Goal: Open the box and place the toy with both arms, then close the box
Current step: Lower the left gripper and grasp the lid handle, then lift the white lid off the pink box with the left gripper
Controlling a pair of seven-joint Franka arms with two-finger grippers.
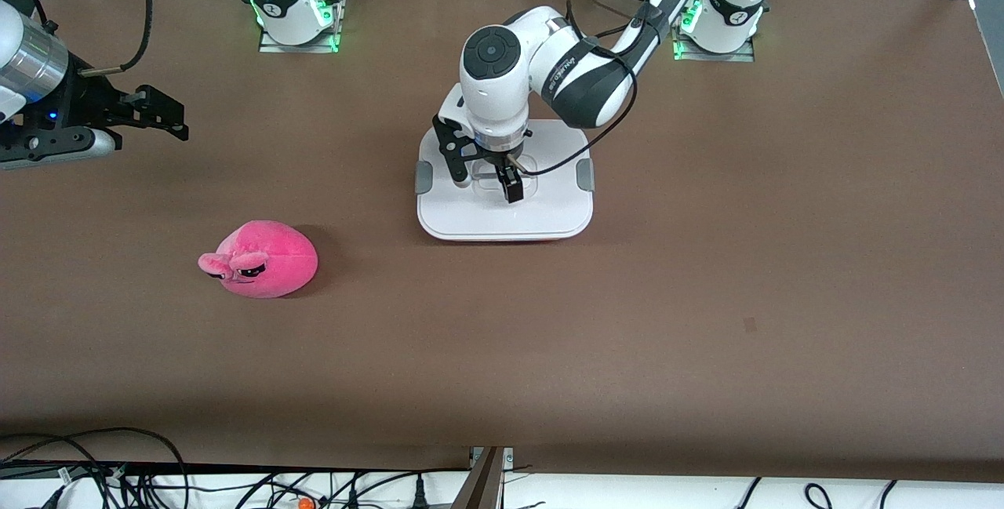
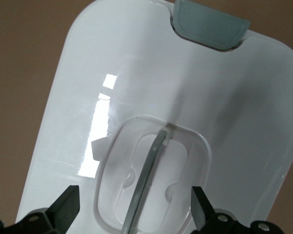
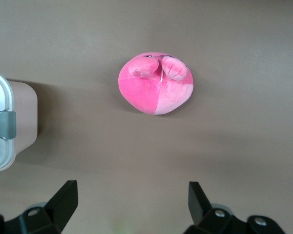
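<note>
From the front, at frame centre, our left gripper hangs spread over the box lid's handle, placed to lift it; the toy lies lower left. Our right gripper, upper left, waits with fingers apart.

Left wrist: fingertips straddle the handle.

Right wrist: fingers spread, toy centred above.

box mid-table | toy nearer camera, toward right arm's end
</note>
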